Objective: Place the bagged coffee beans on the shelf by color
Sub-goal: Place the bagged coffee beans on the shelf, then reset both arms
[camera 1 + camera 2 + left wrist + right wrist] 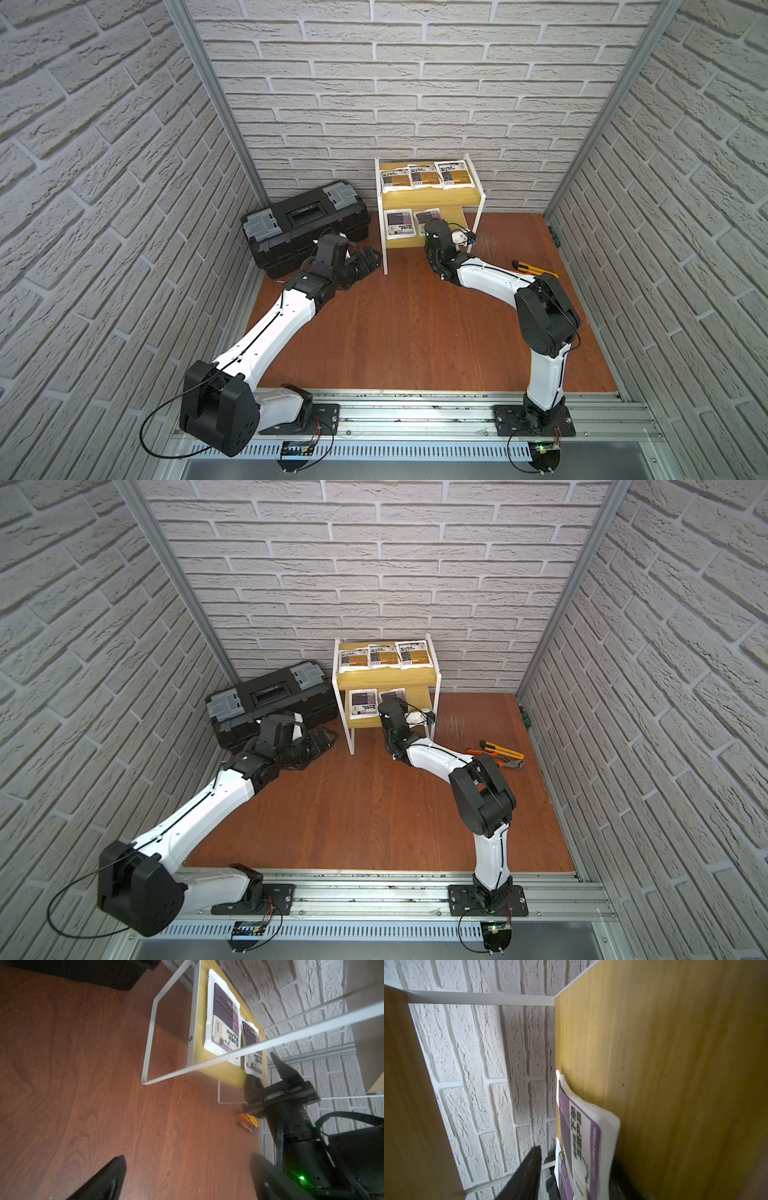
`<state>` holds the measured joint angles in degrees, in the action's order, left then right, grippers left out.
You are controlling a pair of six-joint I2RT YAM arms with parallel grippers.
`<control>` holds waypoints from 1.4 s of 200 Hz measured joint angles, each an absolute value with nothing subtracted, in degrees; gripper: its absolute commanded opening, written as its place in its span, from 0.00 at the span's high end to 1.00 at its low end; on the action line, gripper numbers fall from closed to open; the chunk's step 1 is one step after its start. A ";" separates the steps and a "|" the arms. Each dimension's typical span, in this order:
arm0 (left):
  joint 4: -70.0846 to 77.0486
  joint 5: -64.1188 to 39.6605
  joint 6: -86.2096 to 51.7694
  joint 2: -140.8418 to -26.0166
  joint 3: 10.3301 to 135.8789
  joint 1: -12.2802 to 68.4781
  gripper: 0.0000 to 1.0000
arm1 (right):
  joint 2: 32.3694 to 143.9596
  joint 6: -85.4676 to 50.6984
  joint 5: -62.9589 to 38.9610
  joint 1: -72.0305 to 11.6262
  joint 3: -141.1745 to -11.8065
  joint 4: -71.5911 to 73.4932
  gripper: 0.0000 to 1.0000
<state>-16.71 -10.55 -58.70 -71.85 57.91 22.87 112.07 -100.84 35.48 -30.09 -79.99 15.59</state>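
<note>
The shelf (pixel 432 196) stands against the back wall. Three orange-labelled bagged coffee beans (pixel 424 175) lie side by side on its top board. Two purple-labelled bags lie on the lower board (pixel 675 1064), one to the left (pixel 395 223) and one to the right (pixel 428 216). My right gripper (pixel 260 1065) reaches into the lower tier with its jaws open around the near edge of the right purple bag (pixel 583 1126), and one finger (pixel 527 1174) stands clear of the bag. My left gripper (pixel 187 1167) hovers open and empty over the wooden floor, left of the shelf.
A black toolbox (pixel 303 224) with grey latches sits left of the shelf, just behind my left wrist. A yellow utility knife (pixel 500 750) and orange pliers (pixel 494 759) lie on the floor to the right. Brick-patterned walls enclose three sides.
</note>
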 measured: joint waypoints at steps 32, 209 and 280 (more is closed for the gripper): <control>-16.71 -10.52 -58.70 -71.85 57.91 22.87 0.01 | 111.39 -100.66 34.59 -30.09 -79.18 16.25 0.44; -18.94 -7.70 -56.71 -68.16 59.51 22.87 0.02 | 94.15 -93.30 24.27 -31.31 -58.59 13.08 0.39; -24.16 0.47 -46.11 -60.71 61.89 23.07 0.01 | 71.29 -71.00 14.59 -33.56 -49.01 0.62 0.08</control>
<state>-24.16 0.47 -46.11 -60.71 61.89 23.07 71.29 -71.00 14.59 -33.56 -49.01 0.62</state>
